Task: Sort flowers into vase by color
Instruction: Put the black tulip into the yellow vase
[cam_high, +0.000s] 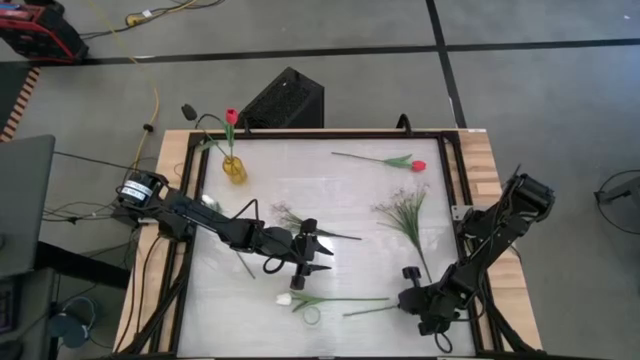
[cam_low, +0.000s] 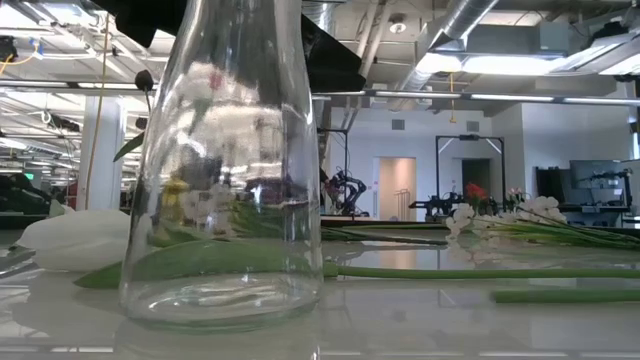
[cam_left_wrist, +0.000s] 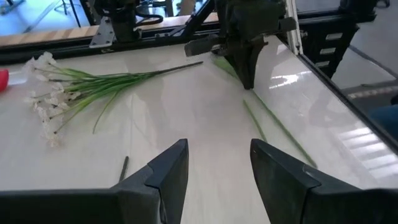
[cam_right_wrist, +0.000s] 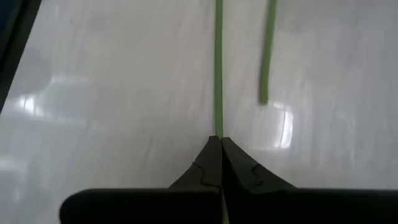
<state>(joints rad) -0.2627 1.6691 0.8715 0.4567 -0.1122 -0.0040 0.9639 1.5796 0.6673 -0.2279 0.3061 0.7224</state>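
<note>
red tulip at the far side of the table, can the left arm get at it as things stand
Probably yes: the left gripper is open and empty mid-table, and only flower sprigs lie between it and the red tulip.

The high view looks straight down on the whole table (cam_high: 330, 215) and both arms. The low view sits at table height, very near a glass vase (cam_low: 228, 170), facing the room beyond. Each wrist view looks closely past its own fingers; the left wrist and high views share the white sprig (cam_left_wrist: 68, 93).

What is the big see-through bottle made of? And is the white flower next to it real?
The vase looks like clear, shiny glass: the room shows through it and bends. The white tulip looks smooth and waxy, probably plastic or fabric, though this view alone can't settle it.
</note>
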